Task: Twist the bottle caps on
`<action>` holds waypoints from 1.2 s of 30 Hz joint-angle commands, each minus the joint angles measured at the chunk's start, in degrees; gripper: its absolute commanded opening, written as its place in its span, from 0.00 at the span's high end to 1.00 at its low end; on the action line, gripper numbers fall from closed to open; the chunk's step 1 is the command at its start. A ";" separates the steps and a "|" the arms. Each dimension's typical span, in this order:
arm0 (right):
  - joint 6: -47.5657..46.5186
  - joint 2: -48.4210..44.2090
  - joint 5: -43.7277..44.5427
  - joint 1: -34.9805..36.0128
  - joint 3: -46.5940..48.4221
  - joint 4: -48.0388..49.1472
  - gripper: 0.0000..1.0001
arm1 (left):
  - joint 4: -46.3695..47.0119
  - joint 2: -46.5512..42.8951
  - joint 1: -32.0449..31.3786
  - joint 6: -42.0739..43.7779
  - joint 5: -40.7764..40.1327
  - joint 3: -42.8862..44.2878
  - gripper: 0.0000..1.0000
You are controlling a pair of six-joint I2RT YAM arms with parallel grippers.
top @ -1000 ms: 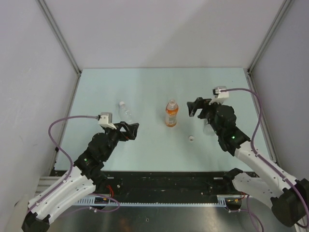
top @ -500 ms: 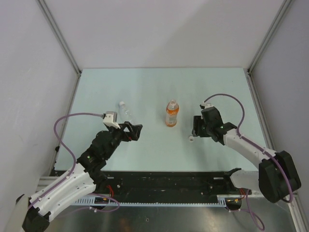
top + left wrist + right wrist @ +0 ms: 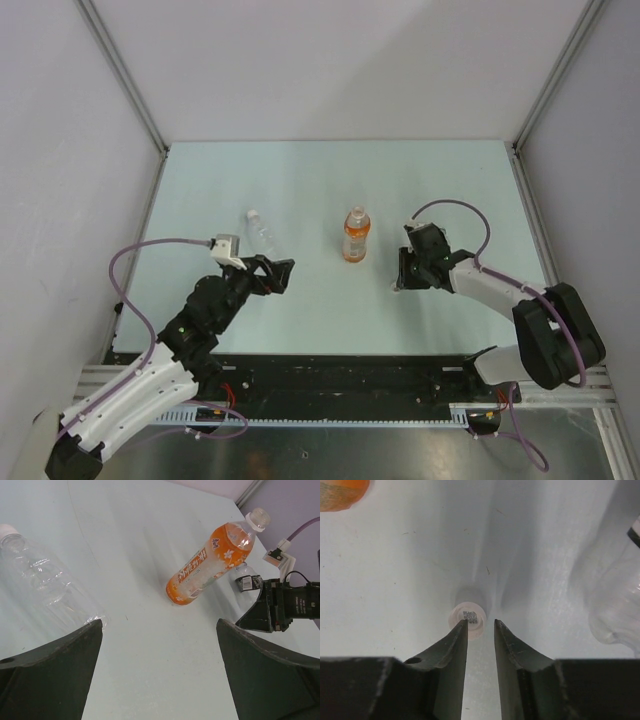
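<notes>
An orange-tinted bottle (image 3: 355,235) stands upright mid-table with no cap on it (image 3: 257,519). A plain clear bottle (image 3: 262,232) lies on its side to the left, with a white cap at its neck (image 3: 7,529). A loose white bottle cap (image 3: 467,620) lies on the table (image 3: 397,289). My right gripper (image 3: 481,622) points down at it, jaws a narrow gap apart. The cap sits off to the left under the left fingertip, not between the jaws. My left gripper (image 3: 159,625) stands wide open and empty, near the clear bottle (image 3: 45,590).
Another clear bottle (image 3: 620,595) lies just right of my right gripper, seen behind the orange one in the left wrist view (image 3: 245,577). Grey walls and metal rails (image 3: 150,225) border the pale table.
My right arm swung down and toward the centre onto the loose white cap, and its jaws narrowed from wide to a small gap. The left arm barely shifted.
</notes>
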 commanded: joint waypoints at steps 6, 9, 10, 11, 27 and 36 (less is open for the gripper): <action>0.88 4.88 -0.60 0.50 0.33 2.88 0.86 | 2.21 -2.46 -0.13 -0.56 -0.74 -1.10 0.01; 0.82 3.80 -2.26 0.89 0.33 3.62 0.98 | 2.21 -2.86 -0.13 0.53 0.51 -0.98 0.00; 0.86 2.79 -2.95 1.12 0.33 3.83 0.99 | 2.21 -3.03 -0.13 1.31 1.62 -0.87 0.01; 0.75 1.35 -3.74 1.37 0.33 4.07 1.00 | 2.21 -3.24 -0.09 1.88 2.70 -0.73 0.01; -12.22 -31.85 -45.88 7.81 -3.63 40.78 1.00 | 24.93 0.95 -0.20 -10.43 36.90 4.96 0.01; -19.55 -30.20 -53.09 15.82 -3.63 55.53 1.00 | 38.28 11.08 -2.55 -21.38 49.86 6.05 0.10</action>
